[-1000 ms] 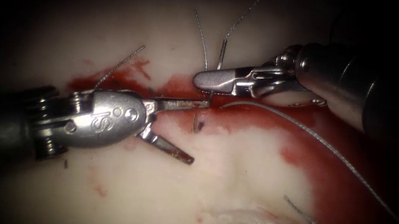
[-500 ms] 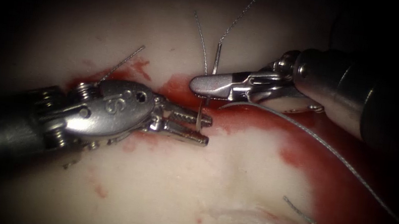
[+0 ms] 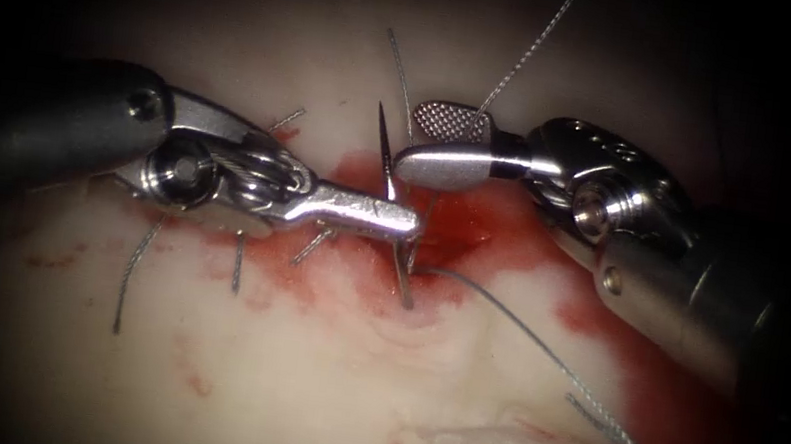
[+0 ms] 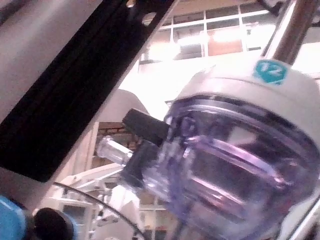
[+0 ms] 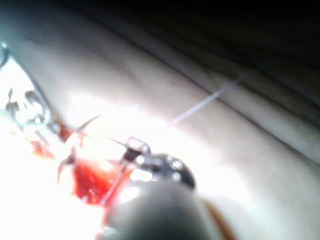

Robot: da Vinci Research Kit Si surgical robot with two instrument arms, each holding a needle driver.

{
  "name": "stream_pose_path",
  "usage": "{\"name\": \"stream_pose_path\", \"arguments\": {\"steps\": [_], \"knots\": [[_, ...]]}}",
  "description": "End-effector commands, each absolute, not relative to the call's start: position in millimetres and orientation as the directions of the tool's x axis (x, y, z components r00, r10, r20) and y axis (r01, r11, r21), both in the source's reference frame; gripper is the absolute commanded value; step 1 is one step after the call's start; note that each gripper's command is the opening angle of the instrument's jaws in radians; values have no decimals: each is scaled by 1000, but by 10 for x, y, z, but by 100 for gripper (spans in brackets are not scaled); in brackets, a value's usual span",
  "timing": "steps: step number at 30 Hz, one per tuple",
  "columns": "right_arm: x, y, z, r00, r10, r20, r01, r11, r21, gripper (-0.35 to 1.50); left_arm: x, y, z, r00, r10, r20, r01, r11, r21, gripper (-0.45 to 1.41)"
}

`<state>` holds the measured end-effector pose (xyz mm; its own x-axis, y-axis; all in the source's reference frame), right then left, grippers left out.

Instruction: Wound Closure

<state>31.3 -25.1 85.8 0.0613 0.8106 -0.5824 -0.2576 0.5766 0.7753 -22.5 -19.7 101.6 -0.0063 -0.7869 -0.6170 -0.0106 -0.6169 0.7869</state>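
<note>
My left tool (image 3: 404, 219) reaches in from the left over the red cut, jaws shut on the curved needle (image 3: 385, 145) about mid-curve. The needle's sharp tip points up. Its lower part runs down past the jaws toward the cut, and I cannot tell whether that end is in the tissue (image 3: 315, 383). Just right of the needle, my right tool (image 3: 431, 141) has its jaws wide open, ridged pad showing, with nothing between them. Thread (image 3: 529, 55) rises from behind its upper jaw. In the right wrist view my right tool (image 5: 129, 156) stands open beside the red fluid (image 5: 90, 182).
A long loose thread (image 3: 523, 333) runs from the cut to the lower right. Short cut thread ends (image 3: 134, 271) stick up along the cut's left part, and another thread end (image 3: 593, 415) lies at the lower right. Red fluid (image 3: 475, 232) covers the middle of the cut.
The left jaws closed on the needle just under the right tool. The right jaws then opened and let go. The left tool rolled and moved up, turning the needle's tip upward.
</note>
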Motion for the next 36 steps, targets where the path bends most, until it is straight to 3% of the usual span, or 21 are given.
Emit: {"name": "stream_pose_path", "arguments": {"steps": [1,8,10,15,20,24,25,27,29,30,36], "knots": [[316,-236,851,58,811,-582,-266,574,774,118,-230,-187,1013,-17,-749,-662,-13,-662,749,-45],[306,-222,829,53,800,-598,-280,587,760,123,-212,-179,1015,-83,-495,-865,-87,-861,501,-45],[301,-220,822,47,801,-597,-289,583,760,125,-207,-174,1013,-77,-490,-868,-112,-861,496,-45],[296,-212,802,25,811,-584,-322,559,764,108,-190,-154,994,-49,-436,-898,-229,-871,435,-45],[302,-215,794,9,810,-586,-355,551,756,116,-181,-134,975,-66,-408,-911,-270,-871,410,-45],[310,-221,791,24,802,-596,-337,568,751,113,-177,-130,970,-71,-402,-913,-278,-871,405,-45],[313,-222,791,46,784,-620,-317,599,735,106,-175,-128,969,-71,-400,-914,-280,-871,404,-45],[317,-226,789,80,776,-625,-252,623,741,73,-170,-122,964,-72,-398,-915,-284,-871,401,-45],[321,-232,788,122,760,-639,-166,650,741,-26,-165,-116,958,-76,-415,-907,-288,-861,418,-45],[324,-235,788,133,758,-639,-149,653,743,-35,-163,-112,955,-77,-425,-902,-295,-855,427,-45],[356,-259,800,228,785,-576,-105,608,787,-35,-146,-88,927,-87,-505,-859,-329,-799,503,-45]]}}
